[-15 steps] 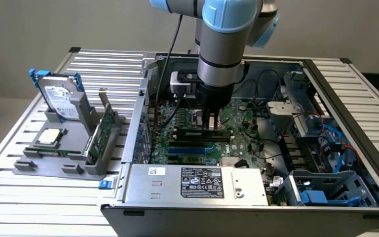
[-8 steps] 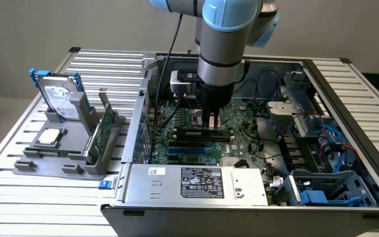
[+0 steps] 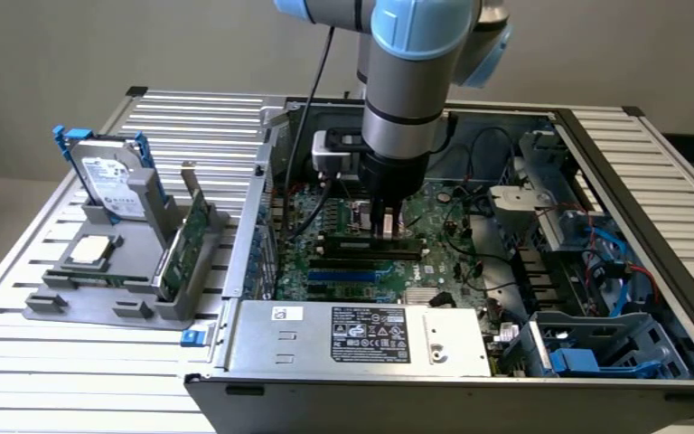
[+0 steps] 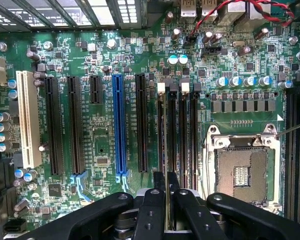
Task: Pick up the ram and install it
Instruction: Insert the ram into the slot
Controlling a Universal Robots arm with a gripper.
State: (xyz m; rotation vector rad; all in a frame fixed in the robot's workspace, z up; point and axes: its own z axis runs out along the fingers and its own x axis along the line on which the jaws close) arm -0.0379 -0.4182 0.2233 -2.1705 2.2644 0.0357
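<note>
Over the motherboard (image 4: pixel 105 145), end effector (image 4: pixel 168 192) clamped on long thin ram (image 4: pixel 167 150), edge-on

Black pincer (image 4: pixel 167 181); green motherboard (image 4: pixel 105 145) with one blue slot (image 4: pixel 119 125), one cream slot (image 4: pixel 29 120), others black.

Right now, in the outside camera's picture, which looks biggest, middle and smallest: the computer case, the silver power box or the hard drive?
1. computer case
2. silver power box
3. hard drive
The power box is closer to the camera, which may help it look bigger.
</note>
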